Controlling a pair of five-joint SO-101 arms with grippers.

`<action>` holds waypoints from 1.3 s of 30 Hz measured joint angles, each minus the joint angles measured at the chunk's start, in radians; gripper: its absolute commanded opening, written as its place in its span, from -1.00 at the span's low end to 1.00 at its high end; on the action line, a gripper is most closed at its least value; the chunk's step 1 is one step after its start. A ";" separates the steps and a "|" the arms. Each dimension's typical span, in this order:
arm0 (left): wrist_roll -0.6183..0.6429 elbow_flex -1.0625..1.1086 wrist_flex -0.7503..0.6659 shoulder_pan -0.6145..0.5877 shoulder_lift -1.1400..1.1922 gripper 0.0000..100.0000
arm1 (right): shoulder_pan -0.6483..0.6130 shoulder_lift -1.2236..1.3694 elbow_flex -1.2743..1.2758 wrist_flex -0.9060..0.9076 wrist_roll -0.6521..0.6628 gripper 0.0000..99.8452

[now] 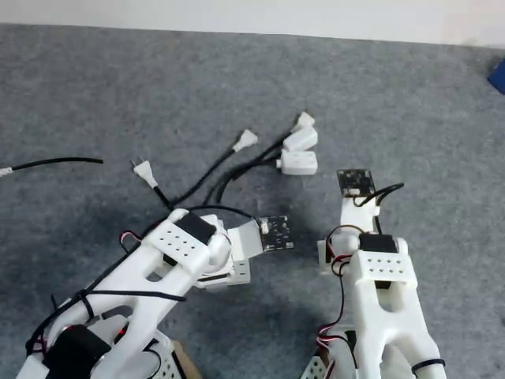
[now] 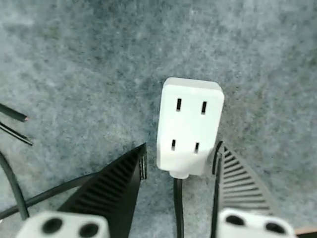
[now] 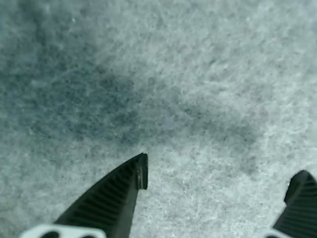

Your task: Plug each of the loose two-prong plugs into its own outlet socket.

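Left wrist view: left gripper (image 2: 181,148) narrowly parted astride outlet socket (image 2: 190,116) at its cord end. We judge it light, rigid, slick; grip its flat sides. Right gripper (image 3: 223,166) spread wide.

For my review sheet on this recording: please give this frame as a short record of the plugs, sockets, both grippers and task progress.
surface: grey carpet
left plug: loose, prongs bare
mid plug: loose, on its black cord
sockets: two white blocks close together at centre, a third under the left gripper
left gripper: open, fingers on either side of a twin socket lying on the carpet
right gripper: open, over bare carpet
progress: neither plug inserted yet
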 measured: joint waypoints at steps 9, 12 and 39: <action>0.176 -0.133 0.000 -0.086 0.000 -0.55 | 0.000 0.000 0.000 0.000 0.000 -0.17; 0.384 -0.230 0.000 -0.176 0.000 -0.55 | 0.000 0.000 0.000 0.000 0.000 -0.17; 0.456 -0.115 -0.049 -0.236 0.002 -0.55 | 0.000 0.000 0.000 0.000 0.000 -0.17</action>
